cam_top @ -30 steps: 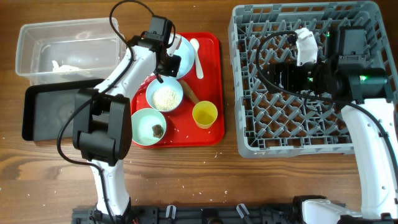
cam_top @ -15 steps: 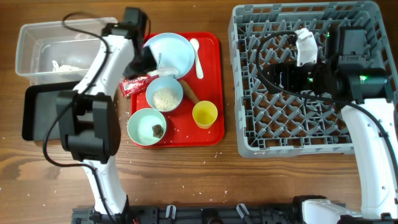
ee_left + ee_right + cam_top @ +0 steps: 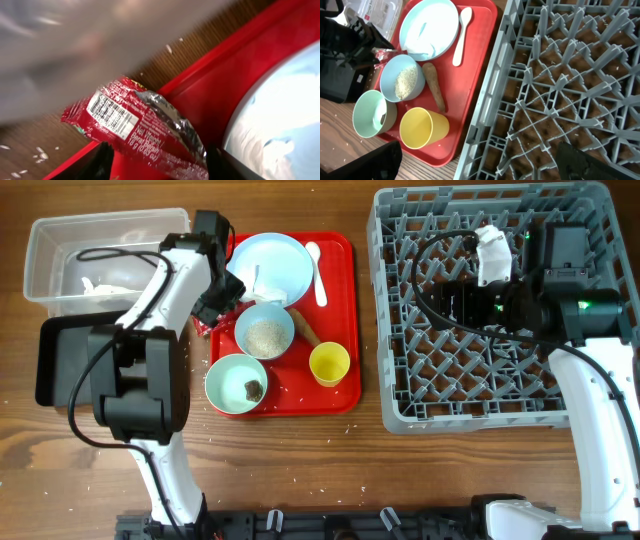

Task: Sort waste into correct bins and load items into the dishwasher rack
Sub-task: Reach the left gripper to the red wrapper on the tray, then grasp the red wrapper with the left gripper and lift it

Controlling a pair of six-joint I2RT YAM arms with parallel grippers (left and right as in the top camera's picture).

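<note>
We find the left hand (image 3: 159,162) at the left edge of the red tray (image 3: 338,290), part open around the small red-and-white wrapper (image 3: 132,125). Its two dark fingertips show at the bottom of the left wrist view with the foil loose between them. We judge it merely straddled rather than held, since the fingertips stand too far apart to pinch it.

In that wrist view the wrapper's long axis runs on a diagonal. The barcode end points up and to the left, away from the fingers, and the silver inner side curls toward the pale plate (image 3: 270,265).

What the coming move turns on is which way the bins lie. Both sit to the left of the hand, away from the tray. The clear tub (image 3: 100,222) is just beside the hand (its blurred translucent wall fills the top of the wrist view). The black tub (image 3: 70,370) lies below it in the overhead view, a little farther off.

A white paper scrap (image 3: 100,283) already lies in the clear tub, so we judge that to be the place for dry litter. A short carry leftward over its near wall should suffice, with the free barcode end leading.

The right hand (image 3: 475,150) hangs over the grey rack (image 3: 470,420) with its fingers spread wide and nothing between them. It is well apart from the wrapper, so the job belongs to the left arm.
</note>
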